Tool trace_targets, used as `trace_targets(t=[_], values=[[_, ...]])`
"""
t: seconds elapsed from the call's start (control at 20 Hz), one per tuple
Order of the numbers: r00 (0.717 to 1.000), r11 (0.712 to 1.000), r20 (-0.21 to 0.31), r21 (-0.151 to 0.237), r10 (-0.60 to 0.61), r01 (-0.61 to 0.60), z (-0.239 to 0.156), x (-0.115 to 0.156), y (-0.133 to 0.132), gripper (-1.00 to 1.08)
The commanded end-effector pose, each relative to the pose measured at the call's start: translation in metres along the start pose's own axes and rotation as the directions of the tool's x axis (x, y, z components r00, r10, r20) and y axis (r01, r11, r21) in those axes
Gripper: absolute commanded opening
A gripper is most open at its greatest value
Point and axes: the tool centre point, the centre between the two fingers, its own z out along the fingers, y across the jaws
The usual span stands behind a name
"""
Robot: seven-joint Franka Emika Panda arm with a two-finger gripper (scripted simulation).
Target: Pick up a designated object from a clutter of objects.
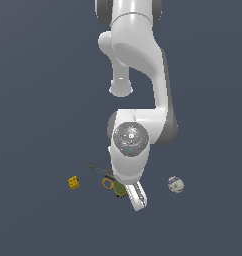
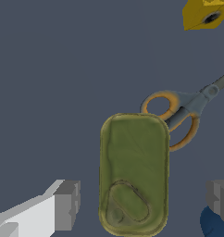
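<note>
Evidently, the pincer (image 2: 141, 203) stood wide astride the olive-green squat tin (image 2: 134, 173); orange-handled grey scissors (image 2: 181, 115), touching at its one o'clock, risked snagging.

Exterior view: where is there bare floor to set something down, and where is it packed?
Bare floor lies between the yellow block and the scissors, and between the gripper and the white ball. It is crowded under the gripper, where the scissors' orange handles sit against the green tin and a dark blue ball lies close by.

Arm's fingers (image 1: 137, 199) sit low beside the olive-green tin (image 1: 119, 189), seemingly touching the scissors (image 1: 104, 176)
</note>
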Motion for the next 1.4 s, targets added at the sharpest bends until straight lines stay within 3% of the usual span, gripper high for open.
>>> trace_targets(t=[0.0, 1.05, 1.1, 1.35], values=[[1.000, 1.000, 0.000, 0.001, 0.014, -0.014, 0.003, 0.000, -0.001, 1.00], [1.000, 1.000, 0.000, 0.001, 0.017, -0.017, 0.053, 0.000, -0.002, 1.00], [1.000, 1.000, 0.000, 0.001, 0.017, -0.017, 0.053, 0.000, -0.002, -1.00], [1.000, 1.000, 0.000, 0.001, 0.017, -0.017, 0.053, 0.000, -0.002, -1.00]])
